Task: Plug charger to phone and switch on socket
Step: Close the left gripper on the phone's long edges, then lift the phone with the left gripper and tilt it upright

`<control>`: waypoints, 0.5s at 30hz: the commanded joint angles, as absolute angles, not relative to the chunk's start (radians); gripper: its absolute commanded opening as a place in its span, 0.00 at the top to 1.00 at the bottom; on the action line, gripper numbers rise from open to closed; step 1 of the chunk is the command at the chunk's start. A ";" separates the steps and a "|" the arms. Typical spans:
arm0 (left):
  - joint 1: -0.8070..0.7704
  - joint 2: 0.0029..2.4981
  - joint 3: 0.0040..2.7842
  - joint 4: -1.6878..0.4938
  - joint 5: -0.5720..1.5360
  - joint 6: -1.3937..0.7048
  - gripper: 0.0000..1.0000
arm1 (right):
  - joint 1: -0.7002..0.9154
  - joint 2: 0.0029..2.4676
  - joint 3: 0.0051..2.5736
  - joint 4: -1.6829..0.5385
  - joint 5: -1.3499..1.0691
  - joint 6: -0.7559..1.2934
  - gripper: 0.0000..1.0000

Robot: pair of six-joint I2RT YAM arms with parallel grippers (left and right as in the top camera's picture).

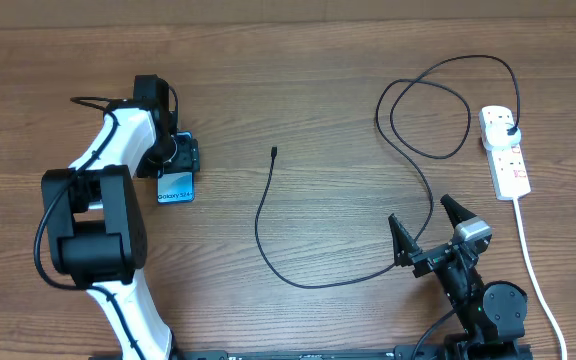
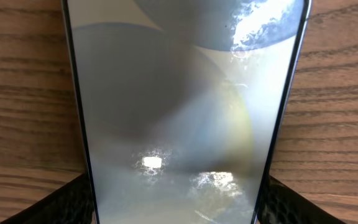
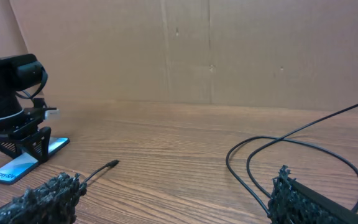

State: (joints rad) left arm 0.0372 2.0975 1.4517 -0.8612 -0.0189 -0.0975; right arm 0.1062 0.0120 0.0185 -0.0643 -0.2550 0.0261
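Nearest: right black ridged two-finger gripper (image 1: 419,212), jaws spread wide. One thin black rubbery charger cable (image 1: 258,230), looping loose over grainy wooden table (image 1: 318,80). One slim glossy blue-screened phone (image 1: 176,186), flat at left, flanked by left gripper (image 1: 180,158); clamped or not, cannot tell. Far right: one elongated white plastic power strip (image 1: 505,155), black plug seated.

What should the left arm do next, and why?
Probably close the left gripper on the phone to steady it: its fingers flank the phone's edges, and the charger's connector tip lies loose, unplugged.
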 commanded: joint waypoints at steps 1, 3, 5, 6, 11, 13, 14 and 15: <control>0.039 2.225 1.518 -0.914 0.028 -0.094 0.25 | 0.111 0.004 0.008 -0.058 -0.252 0.029 0.00; 0.039 2.225 1.637 -0.997 0.057 -0.093 0.27 | 0.111 0.004 0.008 -0.058 -0.252 0.029 0.00; 0.039 2.225 1.728 -1.052 0.081 -0.094 0.28 | 0.111 0.004 0.008 -0.058 -0.252 0.029 0.00; 0.038 2.225 1.775 -1.083 0.083 -0.093 0.28 | 0.111 0.004 0.008 -0.058 -0.252 0.029 0.00; 0.039 2.225 1.864 -1.156 0.083 -0.093 0.28 | 0.111 0.004 0.008 -0.058 -0.252 0.029 0.00; 0.039 2.225 1.910 -1.182 0.092 -0.093 0.29 | 0.111 0.004 0.008 -0.058 -0.252 0.029 0.00; 0.039 2.225 1.934 -1.193 0.111 -0.094 0.30 | 0.111 0.004 0.008 -0.058 -0.252 0.030 0.00; 0.039 2.225 1.964 -1.205 0.138 -0.109 0.31 | 0.111 0.004 0.008 -0.058 -0.251 0.029 0.00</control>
State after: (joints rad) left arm 0.0372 2.2265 1.8805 -1.1896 0.0792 -0.0975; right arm 0.1062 0.0120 0.0185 -0.0639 -0.2550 0.0265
